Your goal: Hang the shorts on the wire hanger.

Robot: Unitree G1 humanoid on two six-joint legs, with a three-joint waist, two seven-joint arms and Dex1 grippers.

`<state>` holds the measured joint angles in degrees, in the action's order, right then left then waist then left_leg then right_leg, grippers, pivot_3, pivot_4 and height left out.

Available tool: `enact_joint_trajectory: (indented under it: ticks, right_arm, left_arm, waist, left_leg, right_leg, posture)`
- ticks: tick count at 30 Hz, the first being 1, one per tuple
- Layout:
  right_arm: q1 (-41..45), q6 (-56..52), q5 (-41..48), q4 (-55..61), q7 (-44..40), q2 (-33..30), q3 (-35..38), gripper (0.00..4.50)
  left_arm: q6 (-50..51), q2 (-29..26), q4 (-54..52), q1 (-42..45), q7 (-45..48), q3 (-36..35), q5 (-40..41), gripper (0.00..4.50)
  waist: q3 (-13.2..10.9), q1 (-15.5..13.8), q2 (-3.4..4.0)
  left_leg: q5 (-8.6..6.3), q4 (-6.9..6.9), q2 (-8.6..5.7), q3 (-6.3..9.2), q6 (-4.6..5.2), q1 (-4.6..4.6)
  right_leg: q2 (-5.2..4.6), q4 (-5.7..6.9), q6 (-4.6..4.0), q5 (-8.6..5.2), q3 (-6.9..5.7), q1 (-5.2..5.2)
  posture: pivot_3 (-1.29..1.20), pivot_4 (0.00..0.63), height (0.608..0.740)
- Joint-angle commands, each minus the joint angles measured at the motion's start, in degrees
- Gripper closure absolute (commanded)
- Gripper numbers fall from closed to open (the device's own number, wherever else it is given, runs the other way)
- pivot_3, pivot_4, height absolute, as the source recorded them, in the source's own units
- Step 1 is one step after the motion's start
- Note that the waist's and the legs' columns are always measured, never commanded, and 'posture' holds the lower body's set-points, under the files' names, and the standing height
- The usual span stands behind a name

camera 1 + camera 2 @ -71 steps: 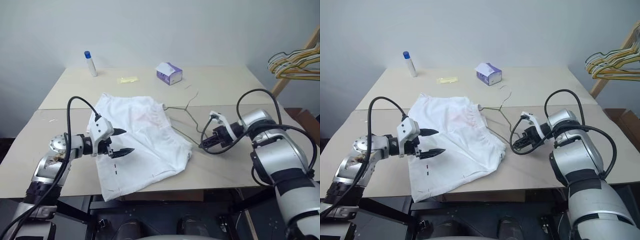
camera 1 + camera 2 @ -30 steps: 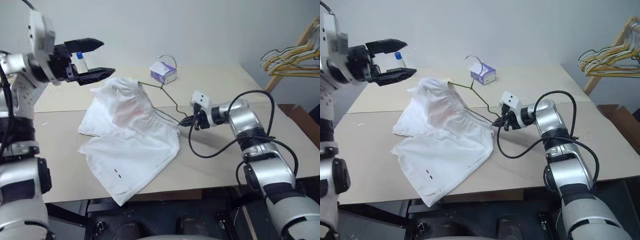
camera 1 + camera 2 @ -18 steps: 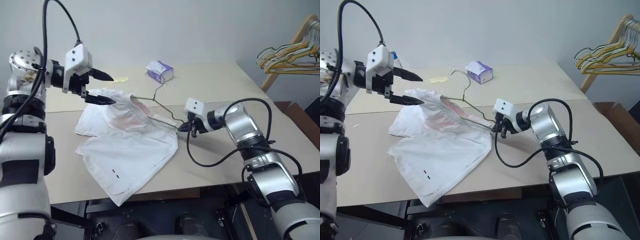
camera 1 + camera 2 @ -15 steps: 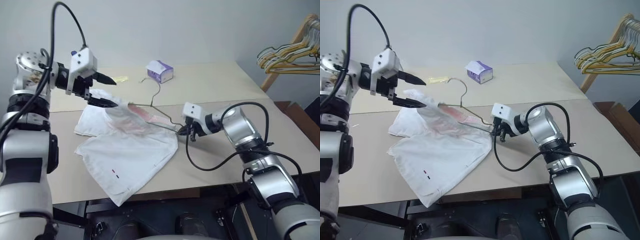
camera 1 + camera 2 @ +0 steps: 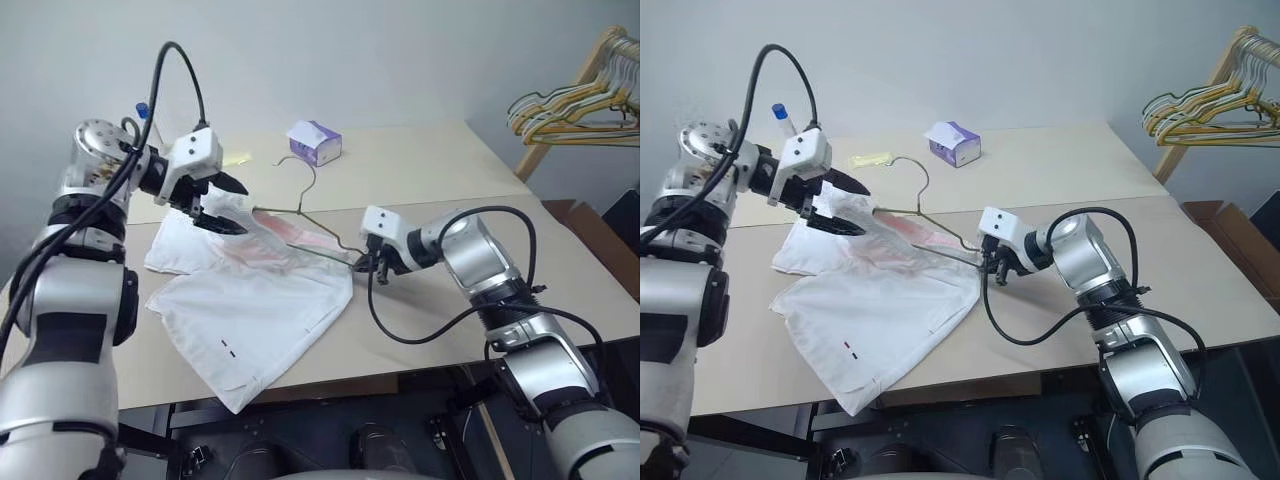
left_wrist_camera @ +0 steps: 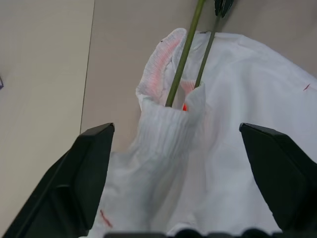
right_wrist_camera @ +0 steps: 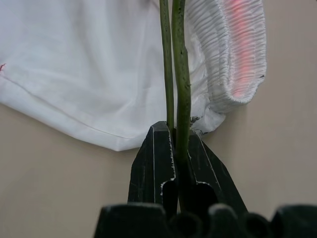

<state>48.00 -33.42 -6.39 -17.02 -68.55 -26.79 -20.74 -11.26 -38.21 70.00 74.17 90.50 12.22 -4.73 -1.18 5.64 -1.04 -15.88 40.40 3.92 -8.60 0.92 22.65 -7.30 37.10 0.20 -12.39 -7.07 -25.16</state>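
Two pale beige tables stand pushed together, one seam running across between them, against a plain grey-white wall. On the far table: a small purple and white box, a yellowish flat bit nearer the left, and a white bottle with a blue cap at the back left edge. At the right edge of the room a bunch of yellow and greenish hangers hangs off a slanted wooden post. The shorts lie spread over the seam, mostly on the near table, one leg reaching the front edge, small red and dark marks near that hem. The wire hanger is threaded in at the waistband, hook raised clear of the fabric, its near corner sticking out of the cloth. The right gripper is clamped tight on that corner; the right wrist view shows both wires pinched between its fingers. The left gripper sits at the lifted waistband, its fingers spread wide to either side of the bunched elastic, not pressing it.
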Motion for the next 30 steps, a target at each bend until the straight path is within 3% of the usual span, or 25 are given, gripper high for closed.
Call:
enact_joint_trajectory:
  ticks: [1, 10, 15, 22, 23, 30]
  right_arm:
    - [0.8, -0.7, 1.6, 3.8, -0.5, -0.9, 0.5, 4.5]
    - [1.5, -1.9, 3.1, 6.2, -0.3, -1.5, 0.6, 4.5]
    - [0.8, 0.9, 3.6, 7.3, 0.4, -1.7, 1.4, 4.5]
    - [0.6, 11.3, 3.0, 5.0, 8.1, -0.9, 4.8, 4.5]
    - [0.9, 11.7, 2.9, 4.4, 8.9, -0.9, 5.1, 3.9]
    - [1.8, 14.5, 1.6, 3.0, 15.2, -2.1, 8.9, 1.6]
  left_arm:
    - [0.6, 0.0, 0.5, 2.3, -1.7, -1.0, -1.1, 1.56]
    - [0.6, 0.4, 1.5, 2.4, -1.5, -0.8, -3.2, 4.36]
    - [-1.5, 0.6, 1.3, 2.2, -5.0, -1.5, -4.0, 4.42]
    - [-4.3, -0.7, 1.0, 3.9, -4.6, -2.7, -3.8, 4.42]
    - [-4.5, -0.9, 0.9, 4.2, -4.3, -2.9, -3.7, 4.42]
    - [-5.8, -2.1, 1.3, 6.0, -5.8, -3.4, -4.7, 4.42]
  waist:
    - [0.0, 0.0, 0.0]
    - [0.0, 0.0, 0.0]
    - [0.0, 0.1, 0.0]
    - [0.0, 0.1, -0.02]
    - [0.0, 0.1, -0.02]
    - [0.0, 0.2, -0.02]
  left_leg:
    - [0.0, 0.0, 0.0, 0.0, 0.0, 0.0]
    - [-0.01, 0.02, -0.01, -0.01, 0.01, 0.01]
    - [-0.01, 0.03, 0.0, 0.0, 0.02, 0.01]
    - [-0.01, 0.04, 0.0, -0.02, 0.02, 0.01]
    - [-0.01, 0.05, 0.0, -0.02, 0.02, 0.01]
    - [-0.01, 0.05, 0.0, -0.03, 0.01, 0.0]
  right_leg:
    - [0.0, 0.0, 0.0, 0.0, 0.01, 0.0]
    - [0.0, 0.01, 0.0, 0.0, 0.0, 0.0]
    - [0.0, 0.01, 0.0, 0.0, 0.0, 0.0]
    - [-0.01, 0.0, 0.0, 0.0, 0.0, -0.01]
    - [-0.01, 0.0, 0.0, 0.0, 0.0, -0.01]
    - [-0.01, 0.01, 0.0, 0.0, 0.02, 0.0]
  posture:
    - [-0.06, 0.0, 0.74]
    - [-0.07, 0.0, 0.74]
    - [-0.07, 0.0, 0.74]
    - [-0.07, 0.0, 0.74]
    - [-0.07, 0.0, 0.74]
    - [-0.08, 0.0, 0.74]
